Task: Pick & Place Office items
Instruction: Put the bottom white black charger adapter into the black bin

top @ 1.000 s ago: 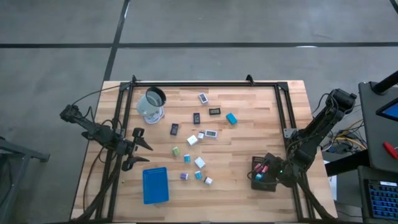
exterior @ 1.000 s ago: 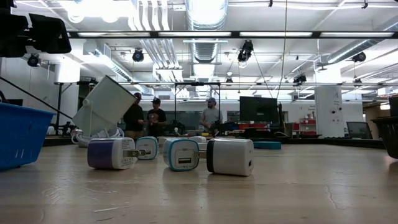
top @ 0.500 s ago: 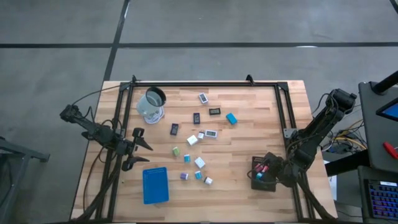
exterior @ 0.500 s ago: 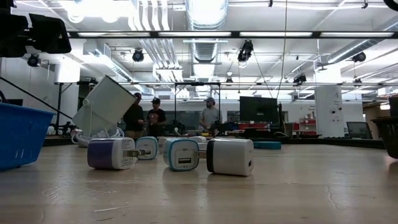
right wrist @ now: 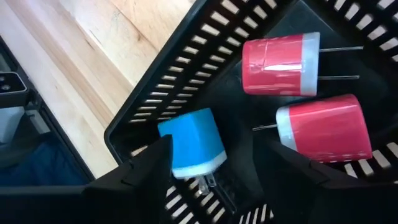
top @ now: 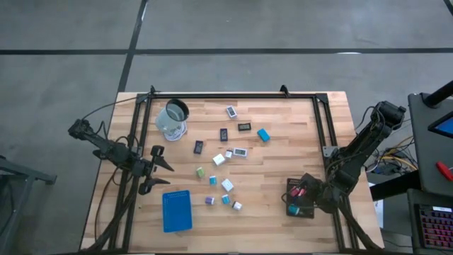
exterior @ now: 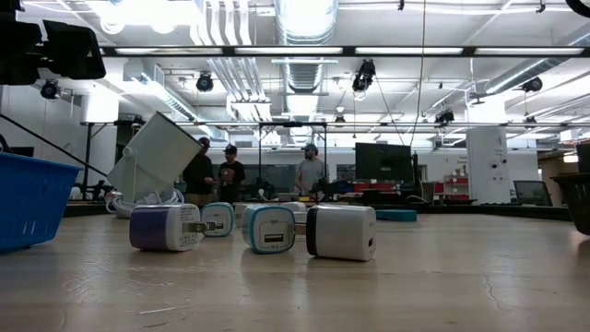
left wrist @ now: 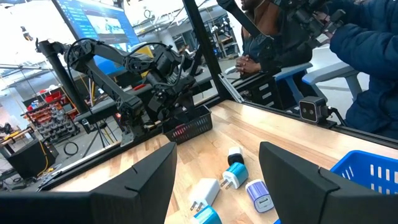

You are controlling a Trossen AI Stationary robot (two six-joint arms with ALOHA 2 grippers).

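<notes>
Hovering with the right gripper (top: 306,195) low over the black tray (top: 290,185) near the right edge of the table (top: 283,152). Spreading its fingers (right wrist: 140,180) wide there and pinching nothing. Leaving a blue block (right wrist: 191,144) with a white cap and metal prongs loose on the tray's slotted floor, just beside one finger and well clear of the other. Sharing that tray with one pink block (right wrist: 280,56) and a second pink block (right wrist: 323,127), close together with prongs pointing opposite ways.

Waiting with the left gripper (top: 161,170) at the table's left side, between the clear cup (top: 173,117) and the blue tray (top: 177,210), fingers spread apart with nothing between them.

Scattered loose across the middle of the table, apart from both trays:
- teal block (top: 263,134)
- dark flat rectangle (top: 244,127)
- white flat rectangle (top: 231,111)
- green block (top: 200,171)
- white block (top: 227,185)
- purple block (top: 209,200)
- several more small pieces around these

Seen level across the table: purple-and-white plug (exterior: 164,228), teal-and-white plug (exterior: 269,229) and white plug (exterior: 341,231) in a loose row. Standing far back in the room: a few people (exterior: 230,173).
</notes>
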